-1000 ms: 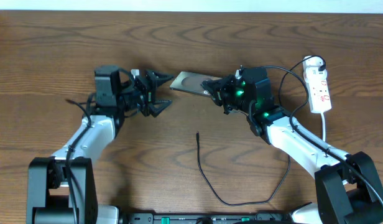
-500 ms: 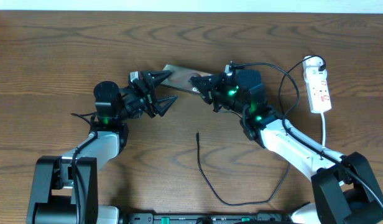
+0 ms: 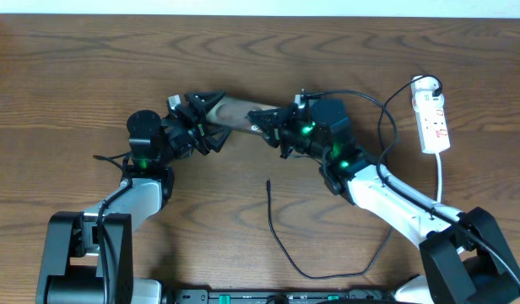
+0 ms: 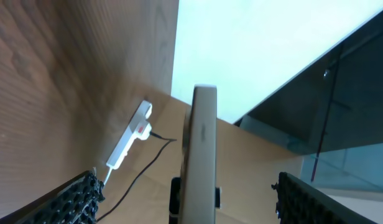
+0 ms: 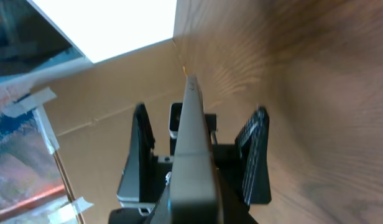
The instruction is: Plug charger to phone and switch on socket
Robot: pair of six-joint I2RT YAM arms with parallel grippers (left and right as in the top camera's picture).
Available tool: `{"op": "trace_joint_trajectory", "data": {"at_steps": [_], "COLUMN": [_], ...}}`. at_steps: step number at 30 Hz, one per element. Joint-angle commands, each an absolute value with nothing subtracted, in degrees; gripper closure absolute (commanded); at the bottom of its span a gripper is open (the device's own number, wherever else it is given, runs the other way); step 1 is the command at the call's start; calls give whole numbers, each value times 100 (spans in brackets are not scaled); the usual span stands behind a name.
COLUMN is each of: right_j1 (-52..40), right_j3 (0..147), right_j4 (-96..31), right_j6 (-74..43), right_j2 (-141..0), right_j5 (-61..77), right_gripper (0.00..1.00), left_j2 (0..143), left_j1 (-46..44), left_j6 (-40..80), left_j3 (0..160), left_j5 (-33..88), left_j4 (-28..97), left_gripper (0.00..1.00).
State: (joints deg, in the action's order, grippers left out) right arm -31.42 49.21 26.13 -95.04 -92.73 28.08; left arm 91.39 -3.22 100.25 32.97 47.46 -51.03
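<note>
**Phone btw both grippers, charger loose on table**

R gripper (image 3: pixel 262 120) is clamped on the right end of the phone (image 3: pixel 235 111), jaws together on it. L gripper (image 3: pixel 211 118) has its jaws wide apart around the phone's left end. In left wrist view the phone stands edge-on in the middle of the gap, apart from both fingers (image 4: pixel 70 199). The charger (image 3: pixel 271 219) lies on the table (image 3: pixel 91 67) near R gripper, on the robot's side. Its plug tip (image 3: pixel 268 182) points toward the gripper and does not touch the phone. The socket (image 3: pixel 433 118) lies well apart, to the right of R gripper, w/ white cord. It has red marks; any writing is too small to read.
</note>
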Motion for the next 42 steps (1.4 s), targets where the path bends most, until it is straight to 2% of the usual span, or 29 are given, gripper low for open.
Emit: {"op": "trace_joint_trajectory", "data": {"at_steps": [1, 12, 16, 19, 21, 35, 42], "right_j1": [-3277, -3299, -3301, -3326, -3350, -3651, -3872], "right_j3": [5041, 5041, 5041, 5041, 5041, 5039, 5041], "right_j4": [2757, 2762, 2762, 2762, 2755, 2768, 3009], "right_j6": [-9555, -9400, -9376, -9376, -9349, -8954, -9323], "right_j2": [-9220, -9220, -9220, -9220, -9220, -9220, -9220], "right_j5": [2773, 2727, 2716, 2685, 2630, 2102, 1815], "right_gripper": [99, 99, 99, 99, 99, 99, 99], "left_j2": [9096, 9098, 9096, 9096, 9096, 9096, 9096], "left_j1": [-329, -331, -331, -336, -336, -336, -336], "left_j6": [9904, 9730, 9295, 9048, 9052, 9266, 9570], "left_j3": [3277, 3277, 3277, 3277, 3277, 3277, 3277], "left_j5": [4547, 4425, 4351, 4348, 4346, 4370, 4278], "left_j4": [-5078, -5024, -5035, -5028, -5030, -5028, -5028], "left_gripper": [13, 14, 26, 43, 48, 48, 48]}}
